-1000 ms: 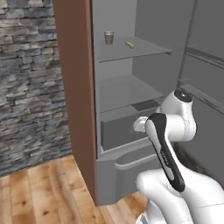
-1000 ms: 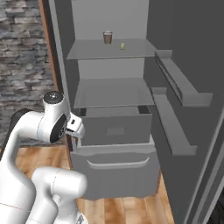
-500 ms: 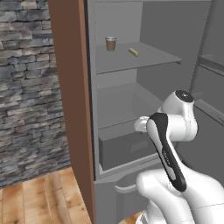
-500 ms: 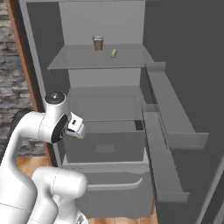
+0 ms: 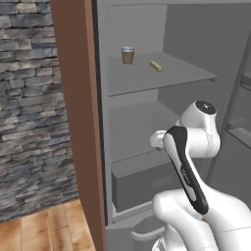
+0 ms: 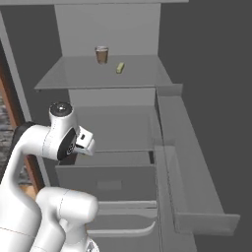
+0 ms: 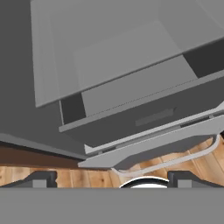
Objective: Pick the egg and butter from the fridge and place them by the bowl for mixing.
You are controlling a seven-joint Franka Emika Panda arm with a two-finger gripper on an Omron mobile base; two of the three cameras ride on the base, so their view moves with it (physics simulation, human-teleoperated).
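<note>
The fridge [image 5: 142, 81] stands open in front of me. On its upper shelf lies the butter [image 5: 156, 65], a short pale yellow-green stick, seen in the right base view as the butter [image 6: 119, 67] just right of a brown cup [image 6: 102, 54]. The egg and the bowl are out of view. My gripper [image 7: 113, 178] is open with nothing between its fingertips [image 7: 41, 179], which stand far apart. It points down at the dark grey drawer box [image 7: 144, 113], well below the butter's shelf.
A brown wooden panel [image 5: 78, 122] edges the fridge on the left, with a stone wall [image 5: 29, 108] beyond it. The open door's shelves [image 6: 182, 162] jut out on the right. Wooden floor [image 7: 183, 159] lies below the drawer.
The base has driven closer to the fridge, so the shelves and drawer look larger in both base views. The arm keeps its pose and the gripper stays open.
</note>
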